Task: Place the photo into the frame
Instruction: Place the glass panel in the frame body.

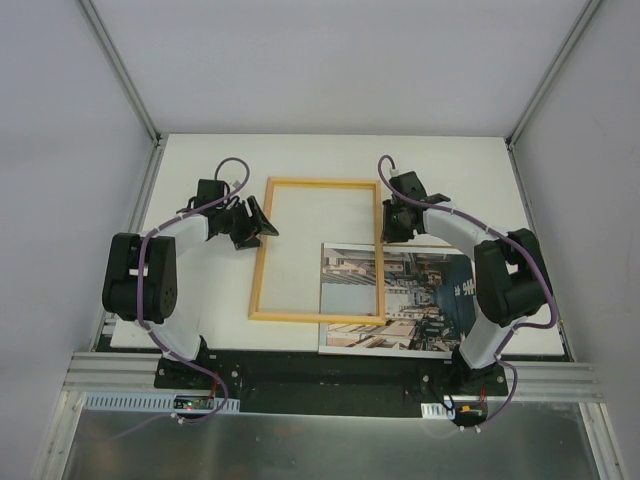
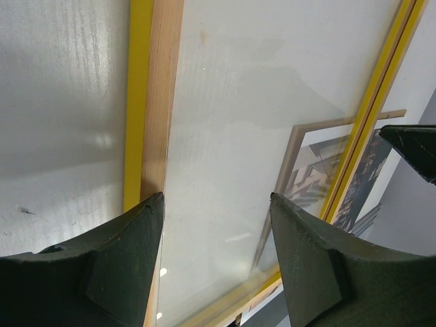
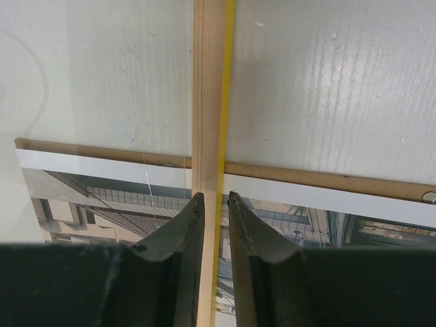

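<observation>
1. Frame (image 1: 259,260). As I judge it, the step in hand is lining this up with the print, with only one rail gripped so far. The next move calls for a hold on the opposite rail. Both arms can then carry it toward the lower right until its rails surround the print, without dragging the paper. It is a thin rectangle with the pale wood back uppermost and yellow showing only along the edges. It lies at the centre of the white table (image 1: 200,170). A sheen in the left wrist view suggests a clear pane.
2. Photo (image 1: 430,300). A city street print, picture side up, with a white border. It lies at the lower right of the overhead view. Its left part is inside the frame's opening and the rest lies outside, so it is not yet framed.
3. Backing panel (image 3: 306,178). A brown hardboard strip showing just past the photo's far edge.
4. Right gripper (image 1: 388,230). It sits at the upper part of the right rail, with its fingers pinched on that rail from both sides.
5. Left gripper (image 1: 262,218). It is beside the upper left rail with its fingers apart and nothing held. Whether it touches the rail I cannot tell.
</observation>
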